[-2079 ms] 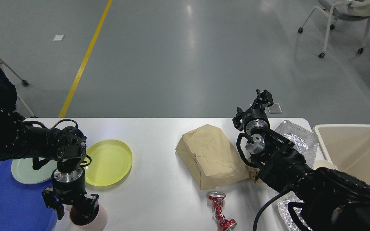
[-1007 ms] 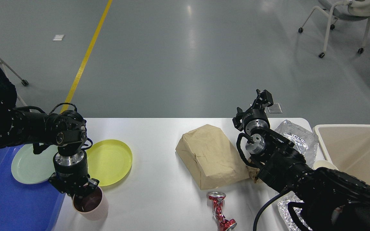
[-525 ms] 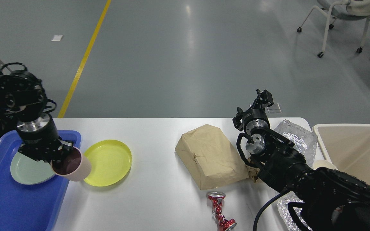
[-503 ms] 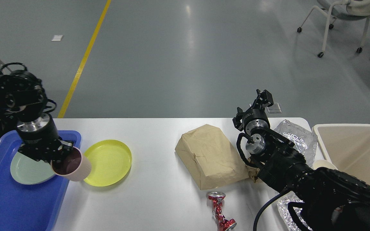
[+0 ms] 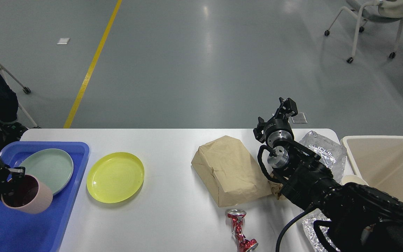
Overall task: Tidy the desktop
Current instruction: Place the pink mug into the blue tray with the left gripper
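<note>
The white desktop (image 5: pixel 173 147) fills the lower half of the head view. At its left end, my left gripper (image 5: pixel 11 182) is shut on the rim of a pink cup (image 5: pixel 28 197) with a dark inside, held tilted over the blue tray (image 5: pixel 47 224). A pale green plate (image 5: pixel 47 168) lies in that tray. My right gripper (image 5: pixel 286 106) hovers above the far edge, beyond a brown paper bag (image 5: pixel 227 169); its fingers are spread wide open, holding nothing.
A yellow plate (image 5: pixel 115 176) lies right of the tray. A crushed red can (image 5: pixel 240 231) lies at the near edge. Crumpled foil (image 5: pixel 322 148) sits beside my right arm. A beige bin (image 5: pixel 387 168) stands at the right. A wheeled chair (image 5: pixel 369 21) stands on the floor behind.
My left gripper carried the pink cup from the desktop's near edge up and leftward, to above the blue tray. The right arm has not moved.
</note>
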Robot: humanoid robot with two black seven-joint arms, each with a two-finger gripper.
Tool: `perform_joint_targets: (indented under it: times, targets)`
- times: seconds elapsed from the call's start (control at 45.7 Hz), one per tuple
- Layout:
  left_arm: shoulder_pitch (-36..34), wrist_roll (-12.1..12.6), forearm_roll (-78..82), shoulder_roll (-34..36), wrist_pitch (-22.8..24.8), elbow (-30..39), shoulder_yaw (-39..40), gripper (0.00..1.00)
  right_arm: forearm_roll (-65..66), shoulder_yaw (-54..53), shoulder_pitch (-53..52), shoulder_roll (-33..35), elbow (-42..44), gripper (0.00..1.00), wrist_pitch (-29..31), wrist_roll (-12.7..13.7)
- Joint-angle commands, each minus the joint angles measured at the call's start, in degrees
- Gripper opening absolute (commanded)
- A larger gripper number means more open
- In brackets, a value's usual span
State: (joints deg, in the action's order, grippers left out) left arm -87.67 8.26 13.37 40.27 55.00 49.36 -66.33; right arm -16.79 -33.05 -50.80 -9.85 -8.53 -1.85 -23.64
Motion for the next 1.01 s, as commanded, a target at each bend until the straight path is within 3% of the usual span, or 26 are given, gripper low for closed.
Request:
perform_joint_targets:
  times: [0.0, 0.46, 0.985]
  targets:
    - [2.7, 0.0, 0.0, 0.5, 0.0, -0.8, 0.3, 0.0, 0.0, 0.0, 0.0, 0.0, 0.0, 1.0, 0.0, 0.0]
    - [10.1, -0.1, -0.1, 1.0, 0.0, -5.1, 1.0, 0.0, 0.0, 0.0, 0.0, 0.0, 0.0, 1.0, 0.0, 0.0]
    - [14.5, -0.1, -0.1, -0.9, 0.0, -6.3, 5.3, 0.11, 0.0, 0.0, 0.0, 0.0, 0.0, 1.0, 0.0, 0.0]
